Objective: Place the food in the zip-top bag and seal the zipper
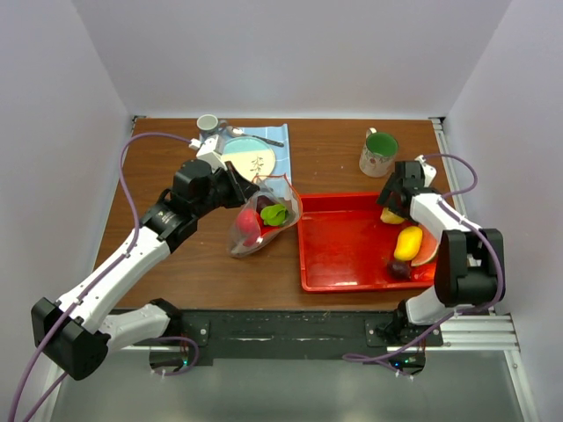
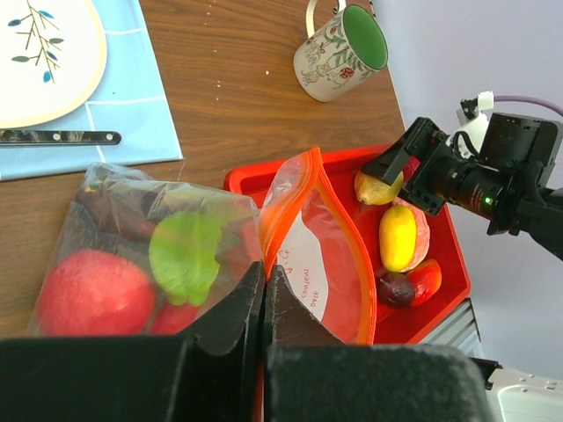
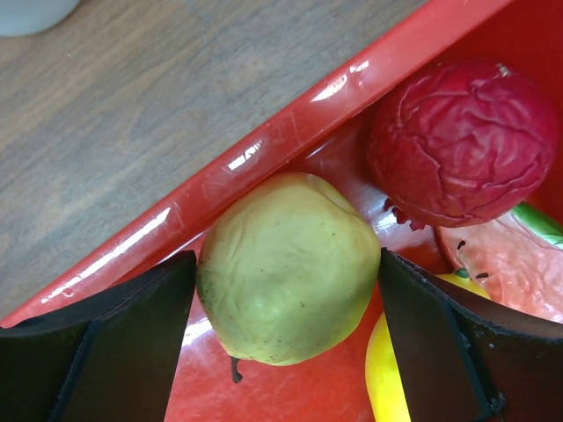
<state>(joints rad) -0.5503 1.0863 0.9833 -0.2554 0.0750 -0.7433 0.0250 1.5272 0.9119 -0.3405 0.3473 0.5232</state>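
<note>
The clear zip-top bag lies left of the red tray, its mouth held open over the tray's edge. It holds a red fruit and a green piece. My left gripper is shut on the bag's mouth at the orange-red zipper strip. My right gripper is closing around a yellow-green fruit at the tray's far right corner, a finger touching each side. A yellow piece, a red slice and a dark purple piece lie in the tray.
A mug with a green inside stands behind the tray. A plate and a knife rest on a blue cloth at the back, with a small cup beside them. A wrinkled red fruit lies against the yellow-green one.
</note>
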